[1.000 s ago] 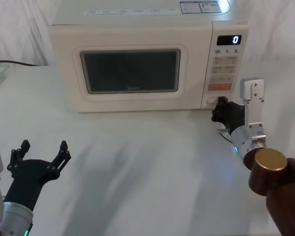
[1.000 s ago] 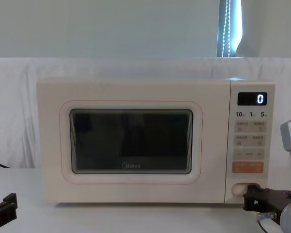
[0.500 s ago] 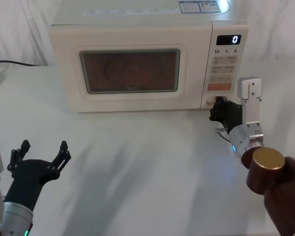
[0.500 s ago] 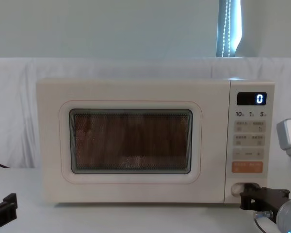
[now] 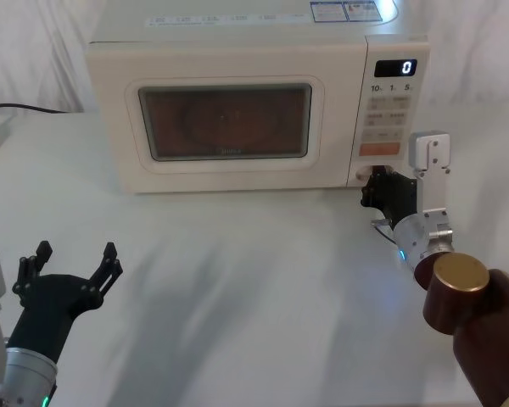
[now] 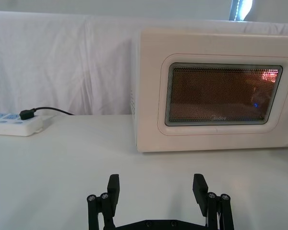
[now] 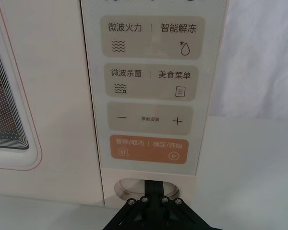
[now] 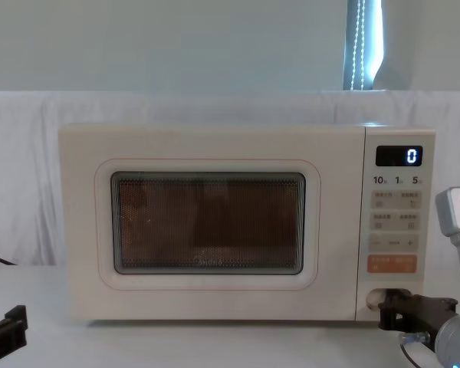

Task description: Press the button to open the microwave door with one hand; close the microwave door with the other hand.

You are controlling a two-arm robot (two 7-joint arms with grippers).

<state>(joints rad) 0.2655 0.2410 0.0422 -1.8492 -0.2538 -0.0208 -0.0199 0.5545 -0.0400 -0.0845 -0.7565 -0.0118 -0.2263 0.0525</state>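
The cream microwave (image 5: 237,51) stands at the back of the table. Its door (image 5: 225,123) (image 8: 207,224) (image 6: 221,96) sits flush or nearly flush with the body, and the window glows reddish from inside. My right gripper (image 5: 375,182) (image 8: 391,303) (image 7: 153,189) is shut, its black tip pushed into the wide cream button (image 7: 129,188) (image 8: 377,297) at the bottom of the panel, under the orange key (image 7: 149,149). My left gripper (image 5: 72,259) (image 6: 156,184) hangs open over the table's near left, well away from the door, with nothing between its fingers.
A white power strip (image 6: 14,123) with a black cable (image 5: 25,108) lies left of the microwave. The display (image 5: 395,69) reads 0. White cloth hangs behind. Bare white table (image 5: 237,280) stretches between the microwave and my arms.
The window has gone from dark to lit inside. My right gripper has pushed slightly closer to the panel. The left arm has not moved.
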